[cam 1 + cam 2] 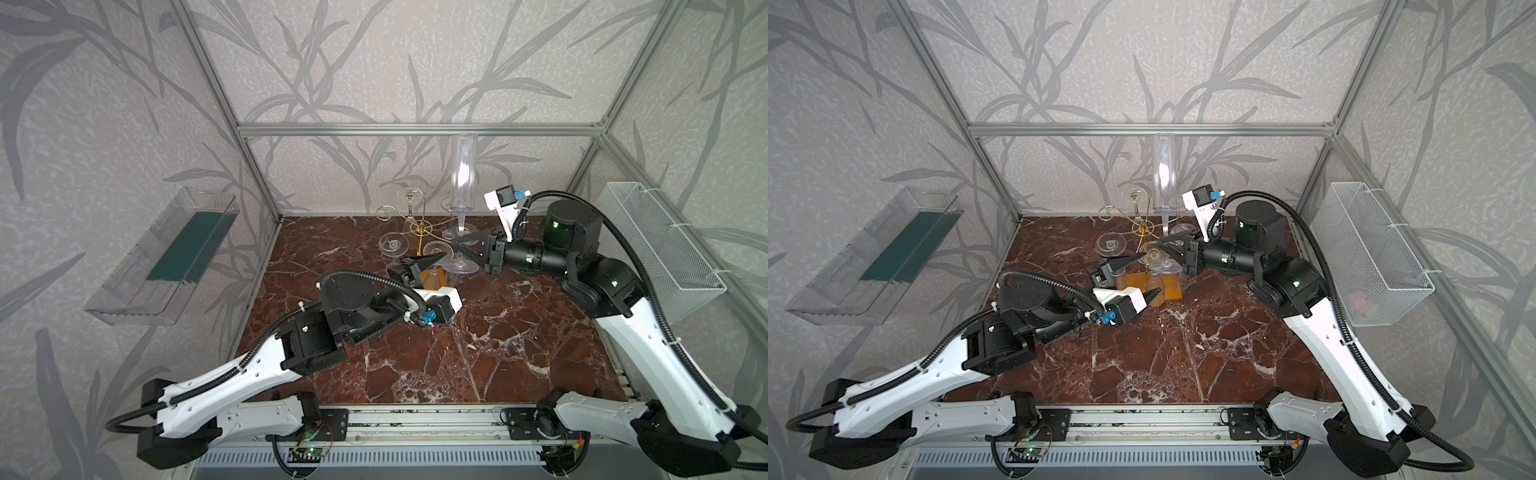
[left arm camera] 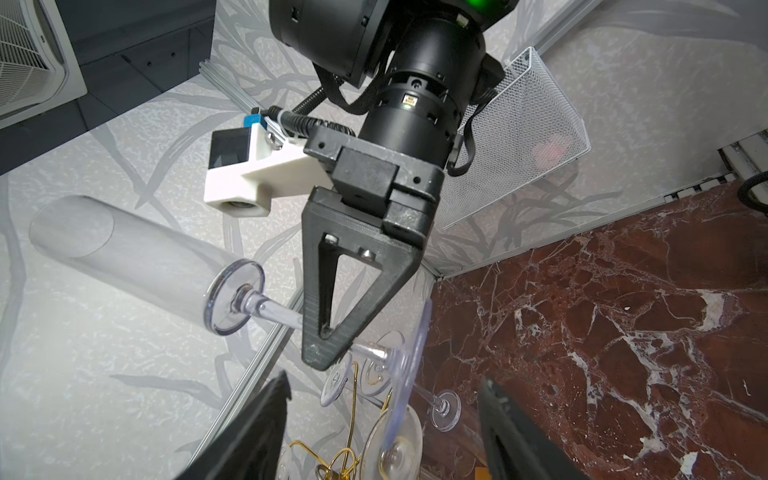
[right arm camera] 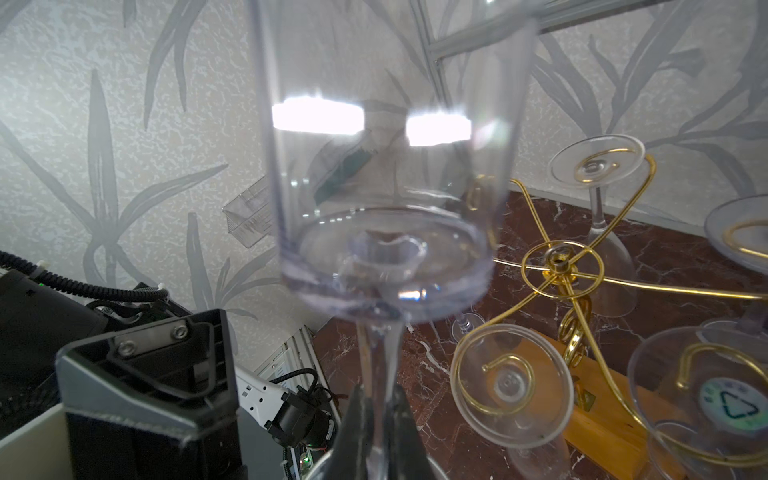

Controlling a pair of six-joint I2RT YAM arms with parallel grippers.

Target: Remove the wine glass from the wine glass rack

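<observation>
Left gripper [image 1: 1139, 279]: jaws apart, empty, high by the rack [image 1: 422, 228]. Other glasses hang there. Wine glass [image 1: 463, 174]: upright, off the hooks, just right of the rack. Right gripper [image 1: 457, 244]: clamped on its stem. Removal looks done. Probably left: set down, let go.

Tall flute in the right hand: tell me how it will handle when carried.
Likely top-heavy: the flute carries its long bowl above the right hand, shut on its thin stem, so it may pivot. The smooth clear stem could slip. Thin walls look light but breakable.
</observation>
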